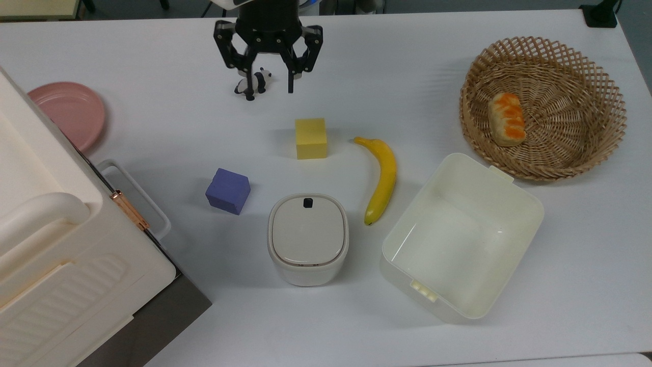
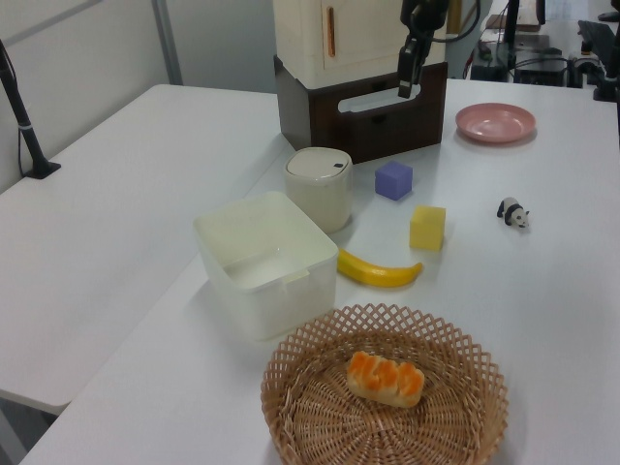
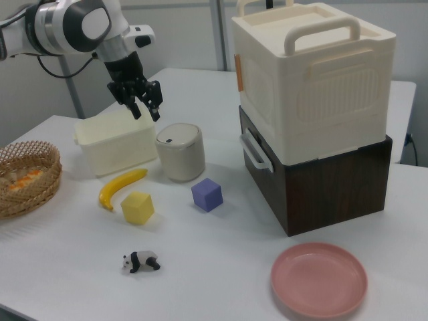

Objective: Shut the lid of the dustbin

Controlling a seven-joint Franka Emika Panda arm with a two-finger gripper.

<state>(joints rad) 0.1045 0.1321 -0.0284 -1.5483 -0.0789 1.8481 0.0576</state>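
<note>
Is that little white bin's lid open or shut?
Shut: the lid lies flat and flush on the dustbin, with no gap at its rim.

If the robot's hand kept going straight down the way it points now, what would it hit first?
Probably the bare white table. The open hand points down, high up, near the small black-and-white panda figurine, though depth leaves it unclear whether the figurine lies directly below.
</note>
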